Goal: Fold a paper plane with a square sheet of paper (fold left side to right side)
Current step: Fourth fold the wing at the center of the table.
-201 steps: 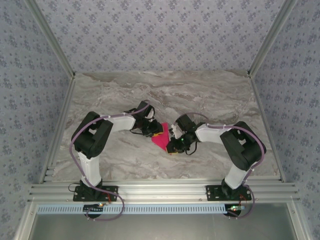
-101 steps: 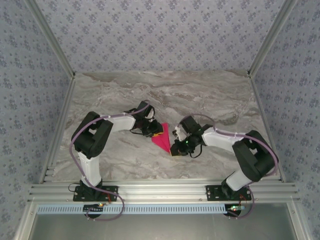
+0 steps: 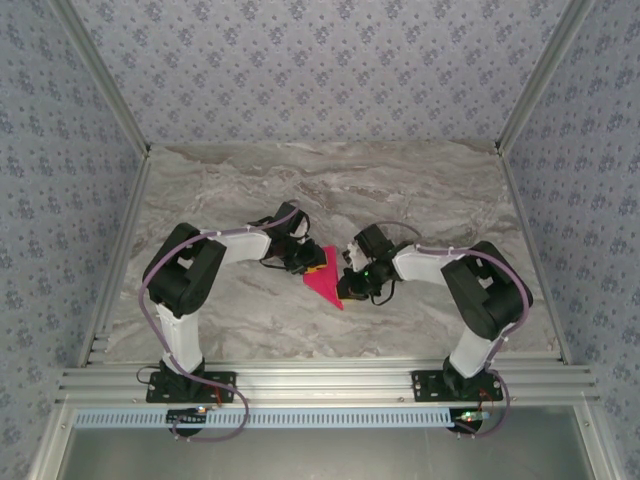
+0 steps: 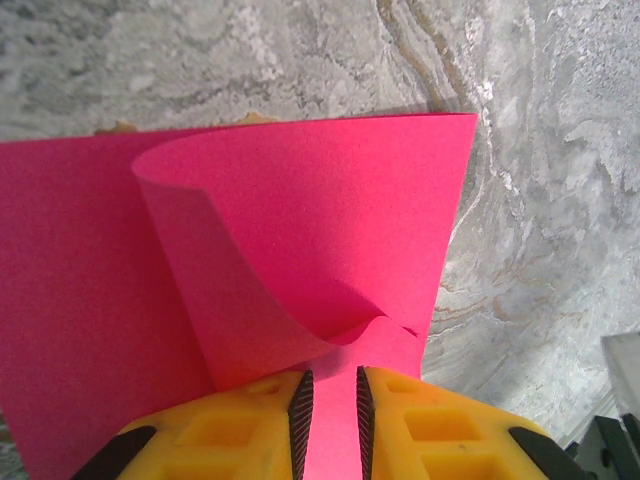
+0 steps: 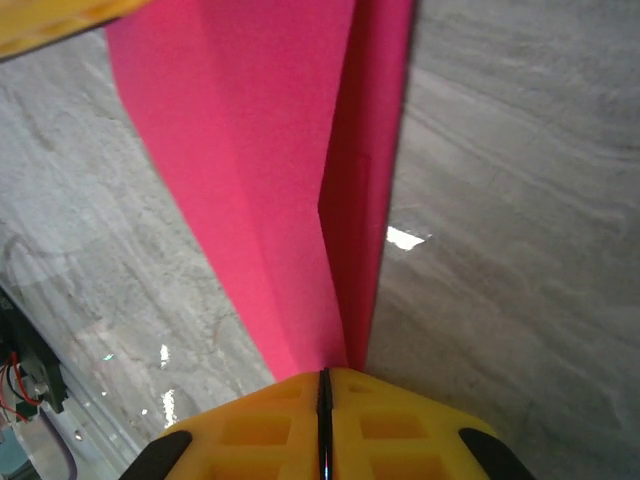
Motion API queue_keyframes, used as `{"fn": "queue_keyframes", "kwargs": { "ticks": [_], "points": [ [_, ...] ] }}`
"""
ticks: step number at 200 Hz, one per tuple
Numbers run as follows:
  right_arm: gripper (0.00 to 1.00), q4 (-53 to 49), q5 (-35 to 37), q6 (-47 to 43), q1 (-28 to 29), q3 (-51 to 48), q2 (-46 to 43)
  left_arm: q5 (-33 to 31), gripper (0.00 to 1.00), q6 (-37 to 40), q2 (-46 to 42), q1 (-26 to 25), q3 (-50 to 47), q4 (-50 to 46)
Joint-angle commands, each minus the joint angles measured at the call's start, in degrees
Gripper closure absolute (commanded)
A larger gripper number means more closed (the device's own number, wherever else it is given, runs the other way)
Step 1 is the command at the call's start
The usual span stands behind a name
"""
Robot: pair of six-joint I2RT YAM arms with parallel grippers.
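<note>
Square sheet of paper [image 3: 325, 280]: magenta-pink, partly folded into a narrow triangle, at mid-surface [image 3: 250, 190], point toward the near edge. One layer curls up loosely, uncreased. One lengthwise fold is creased sharply.

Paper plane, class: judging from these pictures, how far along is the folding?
Done: the thin magenta-pink sheet of paper is already folded into a layered, pointed shape. In hand: the left gripper is open over it and the right gripper is closed near its tip, one flap curling up uncreased. Left: flattening that flap and the later folds; no narrow dart yet.
</note>
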Motion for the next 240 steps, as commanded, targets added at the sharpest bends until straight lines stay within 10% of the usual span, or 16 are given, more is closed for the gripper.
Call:
{"fn": "queue_keyframes", "kwargs": {
  "ticks": [1,106,240],
  "points": [
    [0.89,-0.9,1.7,0.4,0.3,1.1,1.2,-3.2,0.77,0.8,1.0,0.1,-1.2,-4.9],
    [0.93,-10.1,9.3,-1.3,0.9,0.5,3.4,-0.7,0.71,2.8,-9.9,-0.6,-0.3,-3.5],
    [0.94,-13.4,12.3,-2.3,1.5,1.3,4.1,1.8,0.86,-3.5,-4.2,-6.1,-8.0,8.3]
  ]
}}
